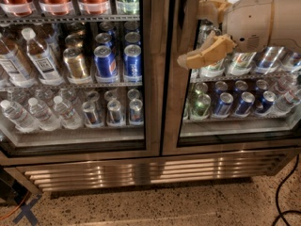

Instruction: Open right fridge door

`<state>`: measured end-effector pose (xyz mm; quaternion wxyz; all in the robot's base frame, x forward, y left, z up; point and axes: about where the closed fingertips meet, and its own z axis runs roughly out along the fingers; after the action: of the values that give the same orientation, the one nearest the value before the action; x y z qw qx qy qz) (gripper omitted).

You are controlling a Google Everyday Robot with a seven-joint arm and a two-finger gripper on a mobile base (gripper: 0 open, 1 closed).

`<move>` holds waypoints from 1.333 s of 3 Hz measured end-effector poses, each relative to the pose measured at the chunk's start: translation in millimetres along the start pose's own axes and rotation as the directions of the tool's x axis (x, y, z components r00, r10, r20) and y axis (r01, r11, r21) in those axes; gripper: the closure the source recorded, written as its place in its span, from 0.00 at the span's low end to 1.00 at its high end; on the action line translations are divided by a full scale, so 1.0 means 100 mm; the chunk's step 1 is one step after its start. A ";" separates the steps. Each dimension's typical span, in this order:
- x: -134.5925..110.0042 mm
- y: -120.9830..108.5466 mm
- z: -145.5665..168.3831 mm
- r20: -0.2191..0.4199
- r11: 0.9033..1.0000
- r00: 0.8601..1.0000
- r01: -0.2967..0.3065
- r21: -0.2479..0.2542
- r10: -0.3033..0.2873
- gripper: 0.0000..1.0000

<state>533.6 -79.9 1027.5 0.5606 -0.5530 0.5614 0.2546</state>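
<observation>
The right fridge door [175,93] has a brown frame and a glass pane, and it sits flush with the cabinet. Cans and bottles show behind its glass. My gripper [197,32] is at the upper right, in front of the door's glass next to its left frame bar. Its tan fingers are spread apart: the lower finger [203,54] points left toward the frame, the upper finger [210,7] sits above it. Nothing is between them.
The left glass door [151,79] stands shut beside it, with water bottles, gold and blue cans behind. A steel grille [141,171] runs along the base. A black cable [282,197] lies on the speckled floor at right, blue tape cross [26,213] at left.
</observation>
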 end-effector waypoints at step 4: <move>0.07 0.09 0.11 0.036 0.998 0.999 -0.025 -0.055 0.027 0.36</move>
<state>530.7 -69.9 1015.3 0.5522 -0.5560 0.5509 0.2873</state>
